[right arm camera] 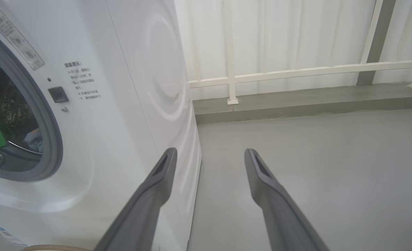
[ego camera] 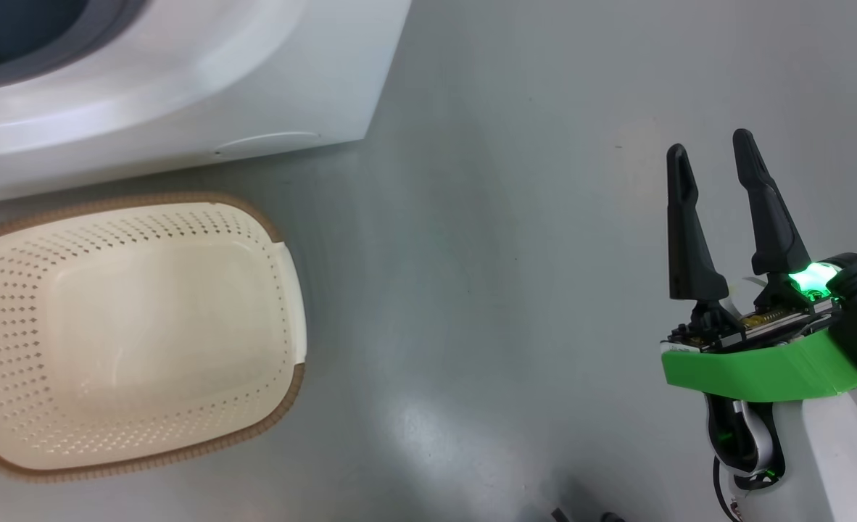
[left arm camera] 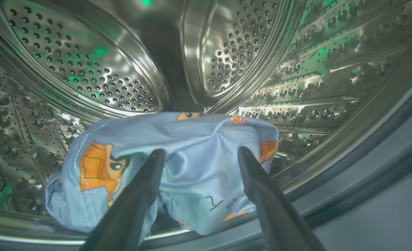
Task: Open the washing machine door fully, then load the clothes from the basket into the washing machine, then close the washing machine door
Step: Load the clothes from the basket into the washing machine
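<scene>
The clothes (left arm camera: 195, 136) lie in the drum (left arm camera: 87, 69), half hidden behind the parted left hand (left arm camera: 200, 150).

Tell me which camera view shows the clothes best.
The left wrist view: the clothes lie in the steel drum just beyond the open left gripper, print and folds plain. The right wrist view catches a small blue patch through the washing machine opening. The head view looks down at the basket.

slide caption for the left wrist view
Left end effector, open, pointing at clothes lying in the drum.
</scene>
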You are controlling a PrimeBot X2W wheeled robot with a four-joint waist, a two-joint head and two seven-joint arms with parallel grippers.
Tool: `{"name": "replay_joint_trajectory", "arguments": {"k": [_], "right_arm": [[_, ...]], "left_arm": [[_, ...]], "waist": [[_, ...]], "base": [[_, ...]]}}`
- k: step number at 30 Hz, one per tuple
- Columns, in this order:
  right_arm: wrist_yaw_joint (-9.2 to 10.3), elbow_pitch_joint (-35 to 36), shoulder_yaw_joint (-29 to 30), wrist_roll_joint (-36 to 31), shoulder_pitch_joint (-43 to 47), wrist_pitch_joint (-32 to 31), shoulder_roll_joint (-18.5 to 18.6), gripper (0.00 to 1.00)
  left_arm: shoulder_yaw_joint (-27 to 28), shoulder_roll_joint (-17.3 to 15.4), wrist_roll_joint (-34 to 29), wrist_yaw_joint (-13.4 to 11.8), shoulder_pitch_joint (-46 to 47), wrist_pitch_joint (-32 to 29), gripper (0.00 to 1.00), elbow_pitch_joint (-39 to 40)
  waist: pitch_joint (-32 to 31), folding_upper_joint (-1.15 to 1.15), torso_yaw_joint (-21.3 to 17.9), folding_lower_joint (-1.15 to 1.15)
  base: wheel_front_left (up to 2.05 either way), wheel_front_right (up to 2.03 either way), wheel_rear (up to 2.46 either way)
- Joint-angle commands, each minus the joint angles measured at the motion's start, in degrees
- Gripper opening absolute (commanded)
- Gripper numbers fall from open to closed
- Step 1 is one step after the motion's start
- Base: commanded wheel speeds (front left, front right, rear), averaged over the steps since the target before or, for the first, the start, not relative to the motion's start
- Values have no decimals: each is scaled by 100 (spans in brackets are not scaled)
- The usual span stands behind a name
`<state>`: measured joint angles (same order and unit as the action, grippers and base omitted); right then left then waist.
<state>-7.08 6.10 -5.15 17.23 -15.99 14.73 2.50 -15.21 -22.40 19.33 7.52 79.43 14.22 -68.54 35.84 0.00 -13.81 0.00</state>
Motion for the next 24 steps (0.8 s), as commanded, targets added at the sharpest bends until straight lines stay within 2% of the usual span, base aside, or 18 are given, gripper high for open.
{"name": "replay_joint_trajectory", "arguments": {"k": [1, 6, 11, 24], "right_arm": [[-41, 119, -74, -74, 52, 27, 38, 100], [-41, 129, -28, -141, 33, 27, 38, 100], [-41, 142, -11, -241, 8, 27, 38, 100], [-41, 77, 21, -492, 45, 27, 38, 100]], "left_arm": [[14, -276, 80, -4, -109, 51, 100, 185], [185, -346, 317, -4, -421, 74, 100, 794], [635, -294, 297, -10, -1010, 76, 100, 1607], [1594, 205, -181, -12, -2421, 77, 100, 2819]], "waist": [[-31, 0, 28, 0], [-86, 0, 90, 0], [-162, 0, 160, 0], [-535, 0, 371, 0]], "base": [[0, 0, 0], [0, 0, 0], [0, 0, 0], [0, 0, 0]]}}
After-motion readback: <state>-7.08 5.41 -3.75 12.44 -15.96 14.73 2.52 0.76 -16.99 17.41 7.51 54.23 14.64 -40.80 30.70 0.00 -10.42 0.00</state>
